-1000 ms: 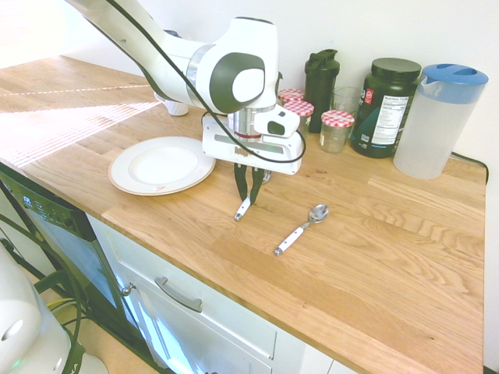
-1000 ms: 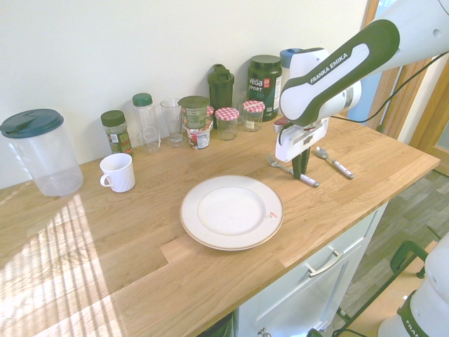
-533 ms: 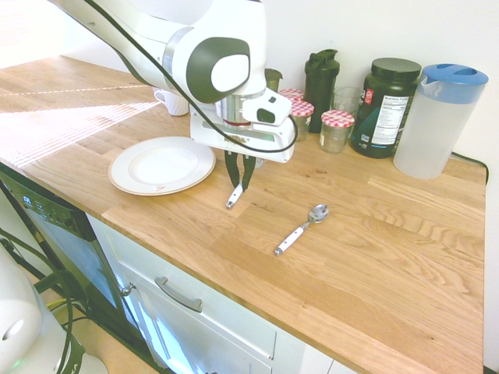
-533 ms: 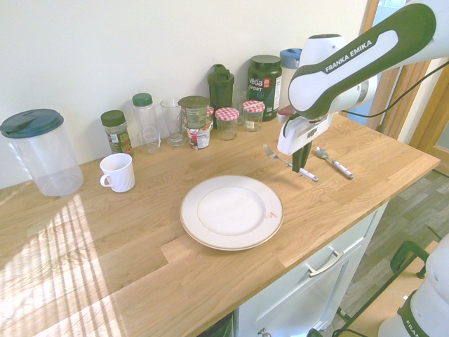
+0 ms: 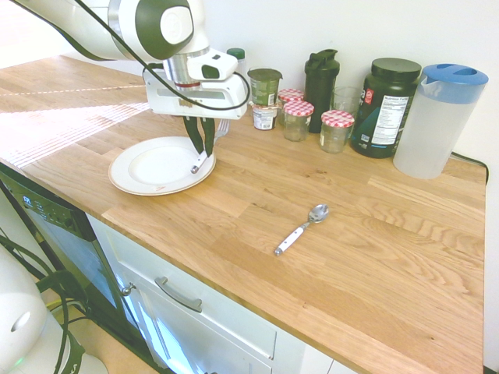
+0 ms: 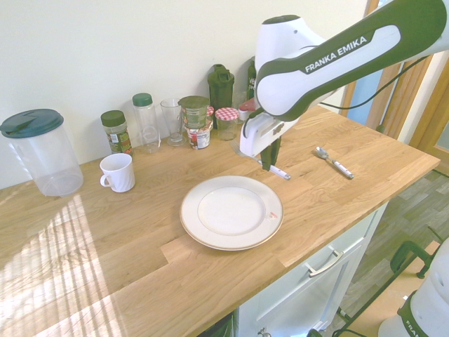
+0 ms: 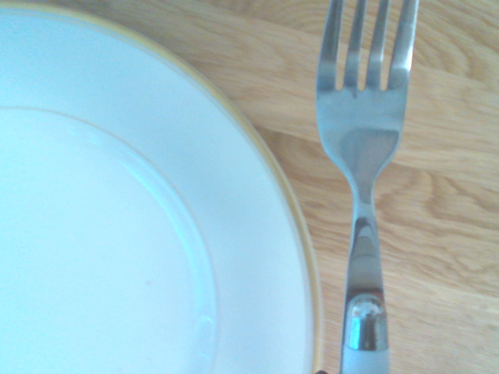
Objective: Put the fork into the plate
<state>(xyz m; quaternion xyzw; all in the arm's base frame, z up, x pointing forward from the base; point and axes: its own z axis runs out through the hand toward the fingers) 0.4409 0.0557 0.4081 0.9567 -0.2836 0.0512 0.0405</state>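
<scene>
My fingers [image 5: 202,148] pinch the fork [image 5: 199,163] by its slim white handle and hold it off the wooden bench [image 5: 374,234], beside the edge of the plate [image 5: 160,165]. From the wrist, the silver tines hang over bare wood just beside the gold-lined rim, not yet over the white dish itself. The pick-up looks done; what is left, as I judge it, is a short carry inward over the plate, a lowering and a release. The white-handled spoon [image 5: 299,228] lies untouched well apart on the bench, and jars and bottles line the wall behind.
</scene>
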